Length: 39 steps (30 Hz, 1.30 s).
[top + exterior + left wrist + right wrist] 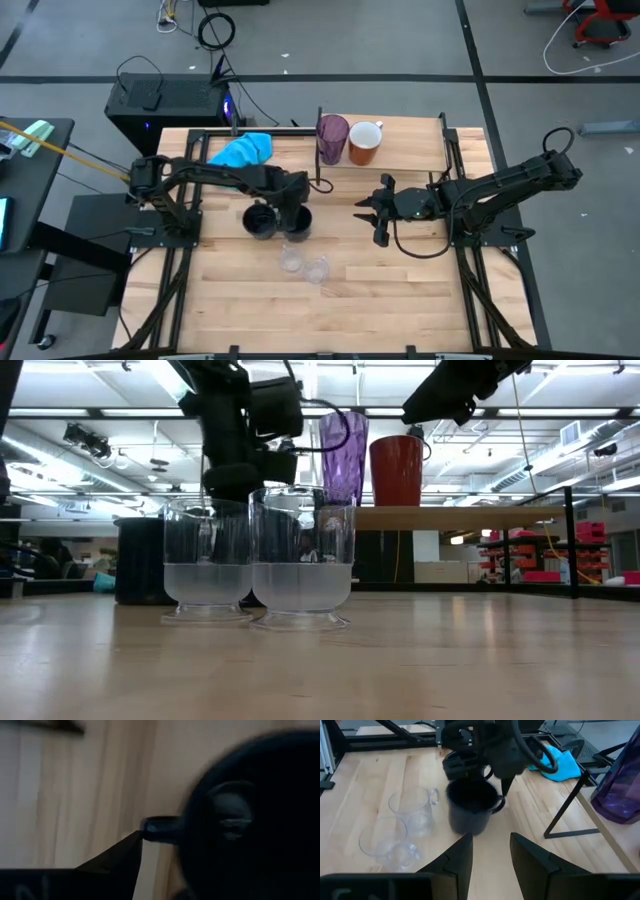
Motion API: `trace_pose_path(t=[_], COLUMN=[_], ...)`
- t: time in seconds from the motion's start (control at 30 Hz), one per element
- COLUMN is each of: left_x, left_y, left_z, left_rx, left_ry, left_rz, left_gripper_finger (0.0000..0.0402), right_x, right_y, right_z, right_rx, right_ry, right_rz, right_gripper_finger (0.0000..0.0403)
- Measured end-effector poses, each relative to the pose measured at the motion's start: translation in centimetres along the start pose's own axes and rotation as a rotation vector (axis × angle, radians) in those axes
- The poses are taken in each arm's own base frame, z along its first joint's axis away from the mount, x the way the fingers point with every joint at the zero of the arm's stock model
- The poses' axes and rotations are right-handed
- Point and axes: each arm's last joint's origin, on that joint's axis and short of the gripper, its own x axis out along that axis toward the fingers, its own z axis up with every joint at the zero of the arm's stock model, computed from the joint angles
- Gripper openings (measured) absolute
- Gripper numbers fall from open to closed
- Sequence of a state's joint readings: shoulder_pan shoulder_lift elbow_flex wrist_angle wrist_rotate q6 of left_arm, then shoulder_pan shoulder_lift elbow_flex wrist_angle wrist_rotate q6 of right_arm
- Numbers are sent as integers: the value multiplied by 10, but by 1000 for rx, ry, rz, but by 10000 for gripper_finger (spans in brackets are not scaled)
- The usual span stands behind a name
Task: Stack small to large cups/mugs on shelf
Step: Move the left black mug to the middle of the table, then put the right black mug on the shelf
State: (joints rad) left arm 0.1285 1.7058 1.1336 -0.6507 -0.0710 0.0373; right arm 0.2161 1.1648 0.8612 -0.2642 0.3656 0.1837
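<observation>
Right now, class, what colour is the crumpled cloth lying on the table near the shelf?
The cloth is bright blue, shown best in the high view.

Bright ceiling strip lights (170,380) are flooding the scene evenly, casting only faint shadows. The close dark navy mug (255,820) is showing blurred, while the two small clear glasses (258,555) are glinting, backlit.

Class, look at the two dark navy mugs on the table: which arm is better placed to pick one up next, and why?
Left. Its end effector is already directly over the dark navy mugs, whereas the right end effector waits open, off to the side.
</observation>
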Motion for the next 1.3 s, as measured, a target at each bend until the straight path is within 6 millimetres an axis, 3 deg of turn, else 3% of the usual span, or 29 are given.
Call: trace_pose_path(t=[0.3,0.63,0.97,1.3], left_x=[-3,-11,-30,-66], left_y=[-10,-11,-11,-12], left_z=[18,24,8,-6], left_rx=[246,282,234,231], left_ry=[-183,-276,-175,-234], left_rz=[2,-37,-59,-59], left_gripper_finger=[195,176,153,120], right_x=[0,2,60,120], right_y=[0,1,-9,-29], right_z=[0,-1,-35,-52], right_rx=[-1,-13,21,64], right_ry=[2,-1,25,71], right_rz=[0,-1,18,134], right_gripper_finger=[137,137,137,161])
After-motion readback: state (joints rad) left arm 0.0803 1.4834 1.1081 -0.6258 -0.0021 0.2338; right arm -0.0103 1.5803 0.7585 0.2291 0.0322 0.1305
